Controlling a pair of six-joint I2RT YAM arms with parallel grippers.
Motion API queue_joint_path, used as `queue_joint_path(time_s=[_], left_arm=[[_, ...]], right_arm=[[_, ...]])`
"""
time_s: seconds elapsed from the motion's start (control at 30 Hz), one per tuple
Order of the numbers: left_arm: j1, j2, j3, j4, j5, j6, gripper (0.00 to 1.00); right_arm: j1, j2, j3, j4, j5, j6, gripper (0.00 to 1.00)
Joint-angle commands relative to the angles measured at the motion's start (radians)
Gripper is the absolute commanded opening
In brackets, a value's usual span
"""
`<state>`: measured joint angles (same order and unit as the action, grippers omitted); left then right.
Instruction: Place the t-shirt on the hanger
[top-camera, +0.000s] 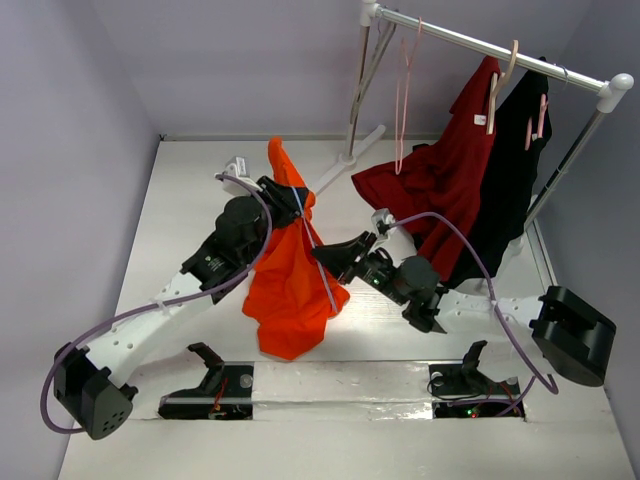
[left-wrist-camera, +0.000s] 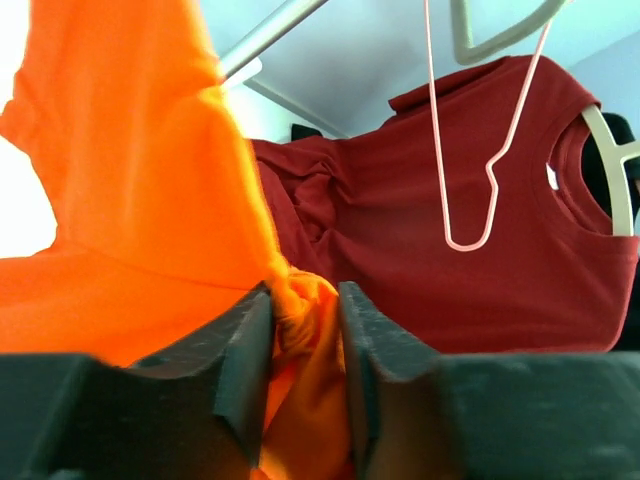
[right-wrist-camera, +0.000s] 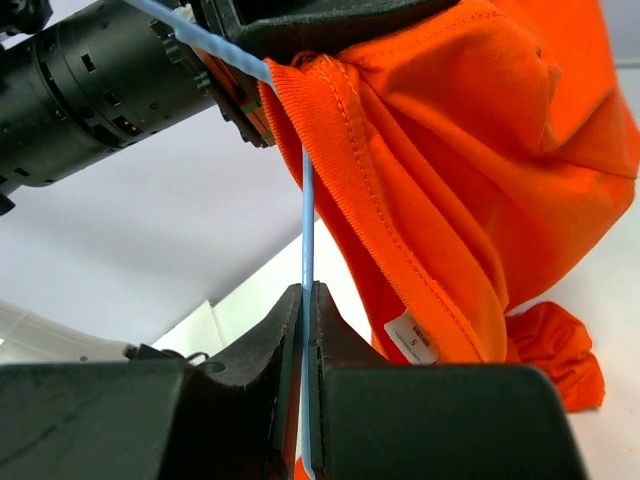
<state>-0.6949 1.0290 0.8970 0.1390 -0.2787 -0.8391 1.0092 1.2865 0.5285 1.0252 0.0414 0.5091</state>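
The t-shirt (top-camera: 290, 290) hangs in the air over the middle of the counter (top-camera: 185, 200), well clear of the rack (top-camera: 480, 45) that carries a dark red shirt (top-camera: 440, 180) and a black garment (top-camera: 515, 170), so there is free room to work it. It is lifted rather than laid flat, probably so that its own weight pulls the body down and leaves the neck opening slack for the hanger (top-camera: 320, 262). The left hand (left-wrist-camera: 303, 350) is closed on a bunched fold of orange cloth near the collar and bears the whole garment. The right hand (right-wrist-camera: 305, 320) is pinched tight on the thin blue wire, which slants up from it to the ribbed collar edge beside the left hand. Whether the wire is already inside the neck I cannot tell. That grip looks meant to steer the hanger while the other hand steadies the cloth. The shirt is bright orange, soft and creased. One part peaks above the grip and the rest droops in a loose bundle toward the counter. Stitched seams run along the collar, and a small white tag (right-wrist-camera: 410, 335) sits just below it.
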Motion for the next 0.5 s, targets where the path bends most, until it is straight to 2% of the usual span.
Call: queue_joint_path(time_s=[0.0,0.07,0.2,0.47], left_arm=[[0.003,-0.043,-0.052,0.119,0.023,-0.034,0.22],[0.003,-0.053,-0.081,0.131,0.012,-0.043,0.17],[0.003,-0.078,-0.121,0.157,-0.005,-0.064,0.00],[0.003,-0.112,-0.138,0.119,-0.048,-0.068,0.00]], right_arm=[[0.002,0.008,0.051,0.107,-0.003,-0.001,0.00],[0.002,0.014,0.054,0.105,-0.002,0.002,0.00],[0.002,0.023,0.060,0.095,0.000,0.002,0.00],[0.002,0.004,0.042,0.014,0.034,0.017,0.00]])
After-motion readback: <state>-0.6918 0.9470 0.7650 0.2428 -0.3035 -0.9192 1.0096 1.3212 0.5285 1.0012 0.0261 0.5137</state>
